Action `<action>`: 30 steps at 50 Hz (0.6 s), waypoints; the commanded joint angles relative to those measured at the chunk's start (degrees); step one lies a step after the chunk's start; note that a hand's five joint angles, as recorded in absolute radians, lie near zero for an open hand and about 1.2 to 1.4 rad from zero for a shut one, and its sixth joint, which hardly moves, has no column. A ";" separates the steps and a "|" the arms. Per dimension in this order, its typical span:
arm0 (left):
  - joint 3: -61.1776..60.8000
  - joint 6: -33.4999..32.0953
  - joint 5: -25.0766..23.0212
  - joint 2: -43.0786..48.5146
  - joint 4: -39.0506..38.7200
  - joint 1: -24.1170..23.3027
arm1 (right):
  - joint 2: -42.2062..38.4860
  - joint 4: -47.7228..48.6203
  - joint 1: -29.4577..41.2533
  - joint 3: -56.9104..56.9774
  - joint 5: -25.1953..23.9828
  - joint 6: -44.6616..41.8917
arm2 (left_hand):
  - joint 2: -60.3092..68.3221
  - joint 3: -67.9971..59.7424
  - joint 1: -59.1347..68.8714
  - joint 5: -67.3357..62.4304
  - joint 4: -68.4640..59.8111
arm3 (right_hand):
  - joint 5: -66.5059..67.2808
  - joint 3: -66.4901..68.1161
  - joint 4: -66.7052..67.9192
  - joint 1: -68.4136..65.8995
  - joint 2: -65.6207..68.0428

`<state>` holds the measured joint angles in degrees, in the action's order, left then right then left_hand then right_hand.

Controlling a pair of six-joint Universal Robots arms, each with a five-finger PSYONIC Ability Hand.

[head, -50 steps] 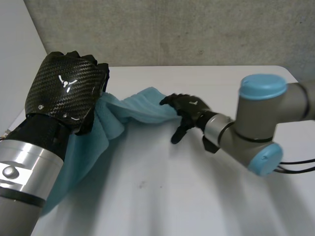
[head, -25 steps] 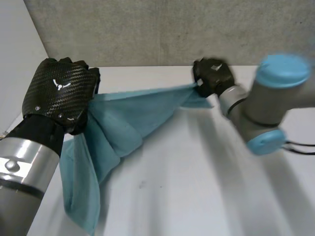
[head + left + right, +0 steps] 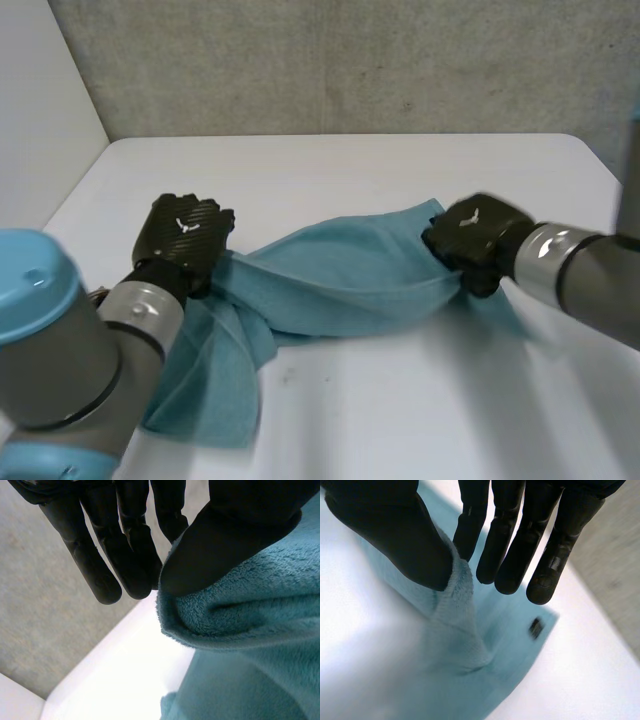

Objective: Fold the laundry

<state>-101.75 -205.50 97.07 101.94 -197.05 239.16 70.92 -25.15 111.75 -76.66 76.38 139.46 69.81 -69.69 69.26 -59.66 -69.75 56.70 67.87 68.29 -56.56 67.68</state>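
Teal towel [image 3: 340, 285] sags between my left hand [image 3: 185, 232] at nine o'clock and right hand [image 3: 470, 238] at three. Both thumbs pinch its edge against straight fingers [image 3: 510, 540], I'd say to spread it for folding.

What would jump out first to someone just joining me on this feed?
A teal towel is strung like a hammock across the middle of the white table. The left hand pinches one end and the right hand pinches the other, each with the thumb against the fingers. Below the left hand, the rest of the cloth lies bunched toward the near edge.
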 commanded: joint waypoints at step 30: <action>19.17 4.32 -10.23 3.62 -7.04 10.63 | 6.50 43.35 0.31 -2.67 5.98 7.76 | 10.19 -10.31 10.74 -10.34 -10.25 | 13.30 12.13 11.71 -23.44 12.32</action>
<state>-68.22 -202.90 87.11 107.65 -209.59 248.11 73.64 21.80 112.56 -64.08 85.68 147.54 69.82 -69.71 69.26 -59.73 -69.75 56.71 67.90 68.30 -56.56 67.84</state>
